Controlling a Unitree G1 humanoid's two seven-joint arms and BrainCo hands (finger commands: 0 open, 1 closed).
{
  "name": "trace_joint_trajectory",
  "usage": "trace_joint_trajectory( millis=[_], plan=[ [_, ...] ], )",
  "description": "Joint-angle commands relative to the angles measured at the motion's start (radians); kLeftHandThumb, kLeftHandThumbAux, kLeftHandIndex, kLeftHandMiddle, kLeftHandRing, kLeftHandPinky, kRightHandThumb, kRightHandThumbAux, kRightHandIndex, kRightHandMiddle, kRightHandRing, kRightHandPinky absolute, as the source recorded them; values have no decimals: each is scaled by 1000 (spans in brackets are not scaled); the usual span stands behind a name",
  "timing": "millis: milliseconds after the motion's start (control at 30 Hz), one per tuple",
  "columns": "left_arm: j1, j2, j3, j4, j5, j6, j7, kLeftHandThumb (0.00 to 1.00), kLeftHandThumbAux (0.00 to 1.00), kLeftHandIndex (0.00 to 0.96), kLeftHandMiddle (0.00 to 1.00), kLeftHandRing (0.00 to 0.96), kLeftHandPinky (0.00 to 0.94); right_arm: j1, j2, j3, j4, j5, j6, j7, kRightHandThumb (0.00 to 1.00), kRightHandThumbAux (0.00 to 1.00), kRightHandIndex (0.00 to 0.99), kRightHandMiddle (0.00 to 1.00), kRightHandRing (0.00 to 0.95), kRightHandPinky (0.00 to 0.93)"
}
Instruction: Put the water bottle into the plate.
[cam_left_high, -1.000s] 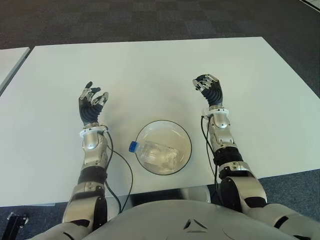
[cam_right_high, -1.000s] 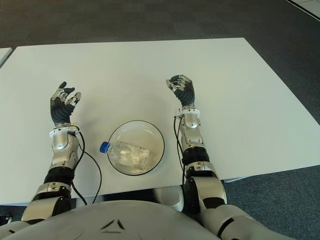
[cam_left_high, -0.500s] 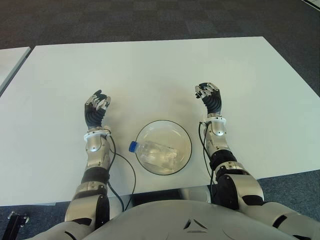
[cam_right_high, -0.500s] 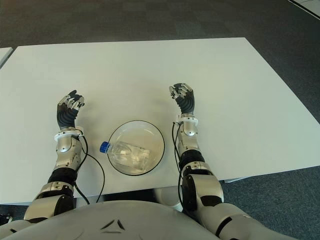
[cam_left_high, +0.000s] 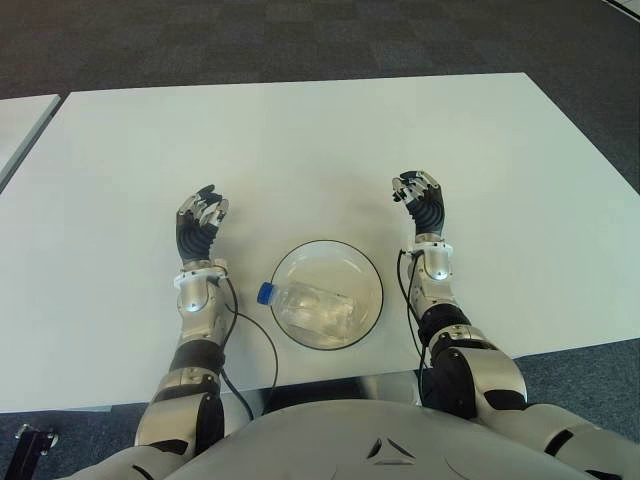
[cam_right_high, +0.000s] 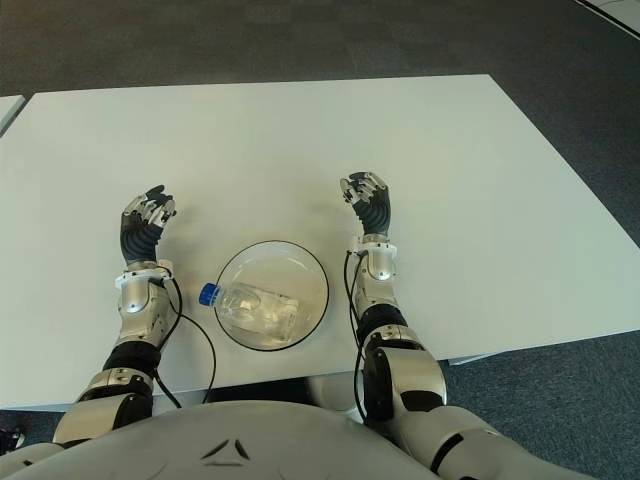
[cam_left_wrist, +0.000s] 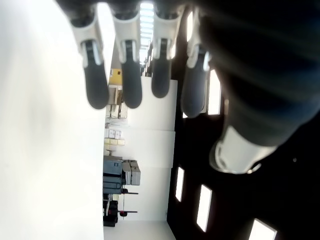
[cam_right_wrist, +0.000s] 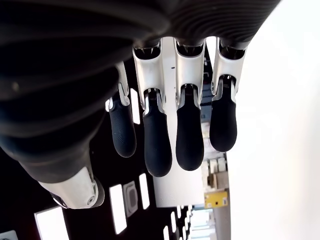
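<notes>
The far half of the water bottle (cam_left_high: 307, 305) is hard to make out: its clear body blends into the clear plate (cam_left_high: 352, 264) beneath it, and only crinkled highlights mark its outline. The near edge of the white table (cam_left_high: 300, 150) shows just above the robot's own chest. The wrist views show only fingers against a distant room, with neither bottle nor plate in them.

The bottle lies on its side inside the plate, its long axis running left to right with a slight slant, the blue cap (cam_left_high: 265, 293) pointing left and sticking out just over the plate's left rim. It is transparent, crumpled-looking, with a bright blue cap.

The left hand (cam_left_high: 199, 218) is raised over the table to the left of the plate, fingers (cam_left_wrist: 125, 75) loosely extended and grasping nothing. The right hand (cam_left_high: 420, 196) is up to the right of the plate and a little farther away, fingers (cam_right_wrist: 190, 130) likewise relaxed and empty, well apart from the bottle
</notes>
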Motion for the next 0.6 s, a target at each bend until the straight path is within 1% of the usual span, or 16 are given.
trace_joint_trajectory(
  millis=[33,133,233,467,600],
  plan=[
    [10,-8,-9,51,19,-46,-19,691,719,427,531,515,495,-9,7,-9,44,11,-25,5,693,731,433,611,592,583],
    [7,-9,-13,70,30,-82,-22,692,719,428,529,517,507,-10,8,-10,60,11,-35,9,692,732,433,610,591,583],
    [3,-4,-18,84,42,-103,-23,693,719,429,526,518,512,-12,8,-13,70,16,-42,17,691,732,433,609,589,579],
    [-7,10,-30,105,72,-123,-7,695,718,430,517,516,508,-23,7,-25,99,21,-40,31,689,732,432,606,586,574],
    [-12,17,-34,107,91,-134,4,694,717,431,514,508,492,-35,2,-29,119,16,-36,22,688,733,432,606,585,575]
  ],
)
